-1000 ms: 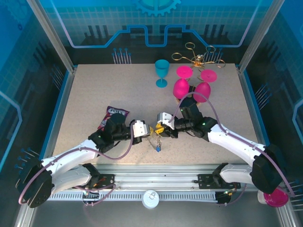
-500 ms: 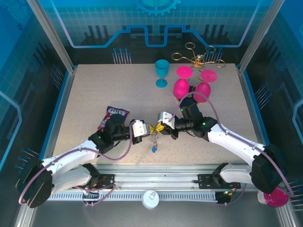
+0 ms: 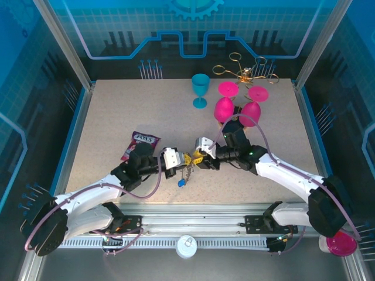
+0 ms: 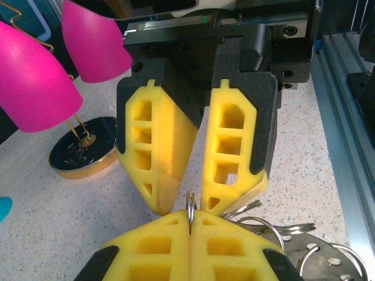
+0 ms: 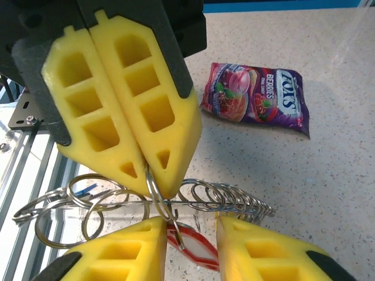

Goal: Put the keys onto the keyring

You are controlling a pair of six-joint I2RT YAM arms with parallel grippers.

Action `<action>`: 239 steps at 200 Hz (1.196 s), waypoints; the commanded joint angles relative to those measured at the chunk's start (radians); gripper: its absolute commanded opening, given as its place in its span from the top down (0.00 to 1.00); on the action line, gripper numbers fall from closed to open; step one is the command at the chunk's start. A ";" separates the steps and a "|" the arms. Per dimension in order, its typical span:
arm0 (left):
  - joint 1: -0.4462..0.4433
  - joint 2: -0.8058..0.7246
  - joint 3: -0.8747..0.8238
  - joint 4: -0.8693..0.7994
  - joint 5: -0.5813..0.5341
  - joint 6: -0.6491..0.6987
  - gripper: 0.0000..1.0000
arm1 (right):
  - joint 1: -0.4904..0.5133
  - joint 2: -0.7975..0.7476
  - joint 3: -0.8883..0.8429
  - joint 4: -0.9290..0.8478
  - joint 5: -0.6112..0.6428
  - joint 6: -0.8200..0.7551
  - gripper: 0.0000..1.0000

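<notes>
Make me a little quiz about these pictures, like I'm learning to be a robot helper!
1. True or false: the left tool is pinched shut on a ring of the keyring.
2. The goblet standing left of the pink goblets is: A black, B teal, C white.
3. Fill in: the sweet bag lies on the table beside the ___ arm.
Key: 1 true; 2 B; 3 left.
</notes>
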 commanded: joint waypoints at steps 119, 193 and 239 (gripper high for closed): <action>0.002 0.022 0.090 -0.156 -0.027 0.041 0.88 | 0.041 -0.001 0.104 -0.172 0.029 -0.132 1.00; -0.001 0.085 0.232 -0.475 -0.048 0.156 1.00 | 0.128 0.035 0.235 -0.311 0.104 -0.210 1.00; 0.002 0.010 0.131 -0.277 0.009 0.116 1.00 | 0.031 -0.033 0.042 -0.023 -0.017 -0.013 0.75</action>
